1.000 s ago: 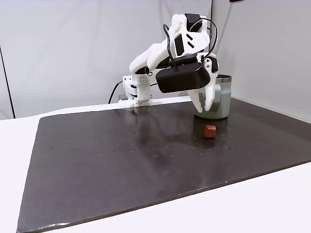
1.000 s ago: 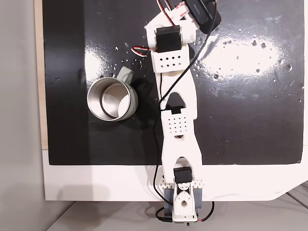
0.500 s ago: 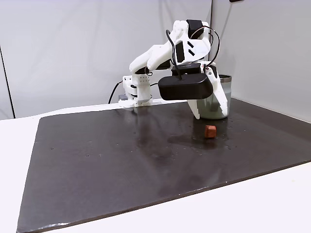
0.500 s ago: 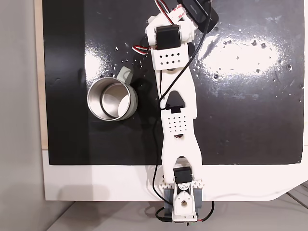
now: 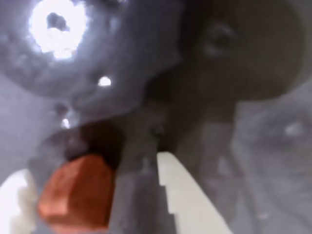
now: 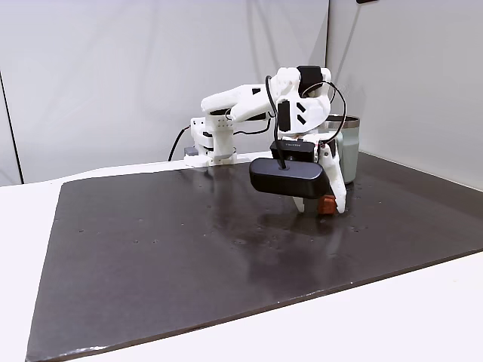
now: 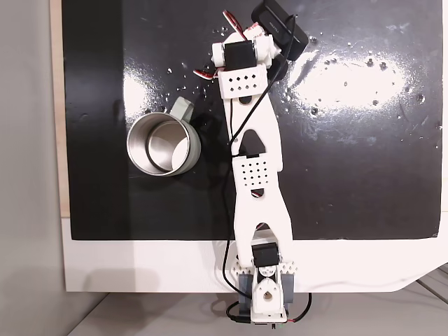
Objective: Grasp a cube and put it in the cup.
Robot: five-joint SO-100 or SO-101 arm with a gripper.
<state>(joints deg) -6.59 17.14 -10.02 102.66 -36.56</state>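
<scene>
1. Hand down at the dark tabletop, fingers spread and released, straddling the cube without pinching it.
2. In the wrist view, cube sitting between the two white fingers, close to the left one, with a gap to the right one.
3. Cup upright on the tabletop, left of the arm in the top-down fixed view, apart from the hand.
4. Cup just behind the hand in the side fixed view.

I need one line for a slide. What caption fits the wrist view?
Open gripper straddles the reddish cube on the dark mat, one white fingertip either side.
</scene>
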